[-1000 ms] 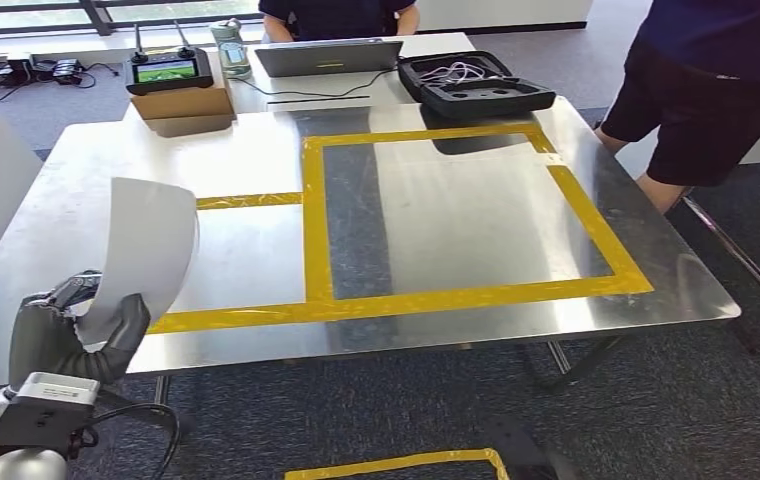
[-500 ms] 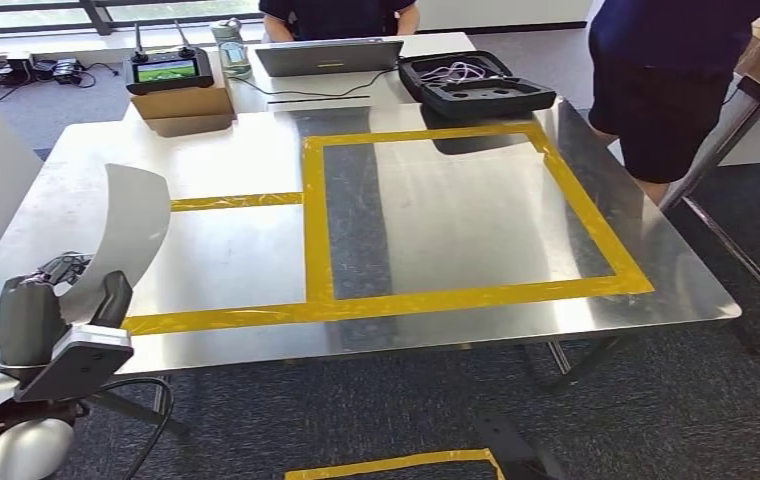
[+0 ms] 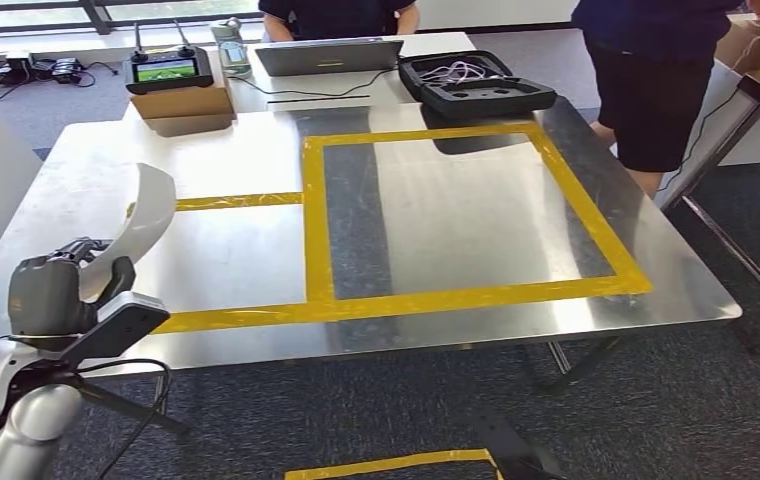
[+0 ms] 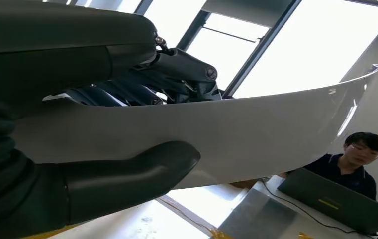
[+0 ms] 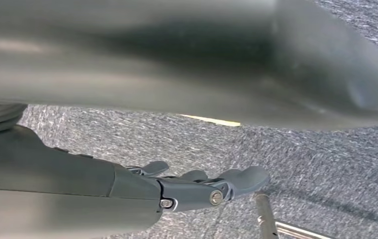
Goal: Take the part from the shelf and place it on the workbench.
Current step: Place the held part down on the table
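Part, white and curved, stands upright over the workbench edge, grasped by left robot hand.

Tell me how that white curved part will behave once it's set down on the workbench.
The part probably stays stiff: it keeps its curve though the left hand grips only its lower end. Its bowed shape may rock or tip on the smooth metal workbench. Its glossy skin looks slippery, so it could slide.
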